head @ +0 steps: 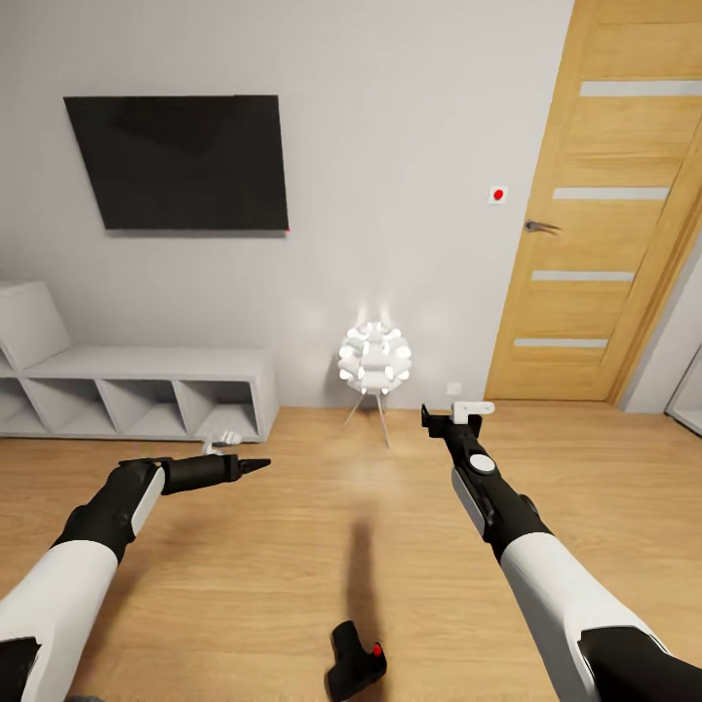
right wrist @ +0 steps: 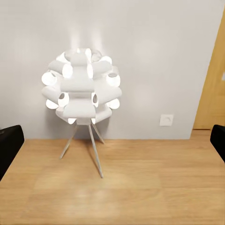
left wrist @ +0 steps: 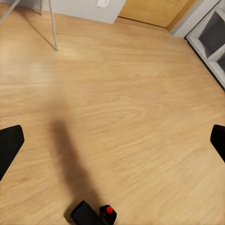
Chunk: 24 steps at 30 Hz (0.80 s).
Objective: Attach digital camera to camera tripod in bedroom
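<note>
— Looking down from the head, where did the digital camera [head: 355, 660] lie?
— On the light wood floor [head: 292, 546], low between the two arms, nearer the robot's trunk than either claw, red button showing. The left wrist view caught it too [left wrist: 93, 214], on the boards below the left claw.
— And the left gripper [head: 255, 466]?
— Turned sideways toward the middle of the room, holding nothing. In its wrist view the two black fingertips [left wrist: 9, 145] sat at opposite edges — spread wide apart.
— The right gripper [head: 441, 417]?
— Stretched forward, also empty, its fingers [right wrist: 9, 140] likewise far apart. Straight ahead of it stood a glowing white ball lamp [right wrist: 82, 86] on thin splayed legs, against the pale grey wall [head: 390, 146], with a small wall socket [right wrist: 166, 120] beside it.
— What else was around?
— A dark wall-mounted screen [head: 180, 161] beyond the left claw, a low white shelf unit [head: 136, 390] under it, and a wooden door [head: 604, 205] off to the right claw's outer side.
</note>
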{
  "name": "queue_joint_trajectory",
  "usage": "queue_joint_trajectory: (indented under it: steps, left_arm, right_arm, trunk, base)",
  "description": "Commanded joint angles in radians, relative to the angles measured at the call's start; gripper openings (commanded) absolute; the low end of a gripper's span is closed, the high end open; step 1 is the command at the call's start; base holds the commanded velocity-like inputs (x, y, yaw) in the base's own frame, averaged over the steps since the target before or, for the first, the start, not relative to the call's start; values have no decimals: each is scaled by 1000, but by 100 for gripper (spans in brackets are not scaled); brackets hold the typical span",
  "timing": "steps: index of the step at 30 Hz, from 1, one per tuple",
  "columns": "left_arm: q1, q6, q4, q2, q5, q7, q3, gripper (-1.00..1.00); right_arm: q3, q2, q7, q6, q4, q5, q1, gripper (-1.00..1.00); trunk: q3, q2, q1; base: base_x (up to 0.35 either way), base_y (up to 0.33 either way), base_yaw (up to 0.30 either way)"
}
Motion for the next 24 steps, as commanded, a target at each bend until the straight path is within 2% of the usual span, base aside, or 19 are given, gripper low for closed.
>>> queue_joint_trajectory:
  steps: [1,7,19,20,21,24]
  left_arm:
    - [0,9,0,0,6,0,1,100]
    - [0,9,0,0,6,6,1,100]
    - [0,10,0,-14,6,64,-1,100]
    - [0,10,0,-16,6,74,-1,100]
    - [0,11,0,-31,5,96,-5,100]
    - [0,11,1,-41,5,101,-10,100]
  right_arm:
    - [4,0,-8,-2,1,0,-1,100]
    - [4,0,-8,-3,1,0,-1,100]
    - [2,-1,-8,-3,1,0,-1,100]
    - [2,-1,-8,-3,2,0,-1,100]
    - [3,-1,-8,-3,2,0,-1,100]
    - [2,-1,-9,-2,7,0,-1,100]
  trunk:
    - [-4,-8,4]
    - [-23,-50,27]
    - [-61,-134,73]
    - [-64,-141,77]
    - [-67,-148,80]
    - [-76,-169,92]
  base:
    - [0,0,0]
    - [0,0,0]
    - [0,0,0]
    - [0,0,0]
    - [0,0,0]
    - [0,0,0]
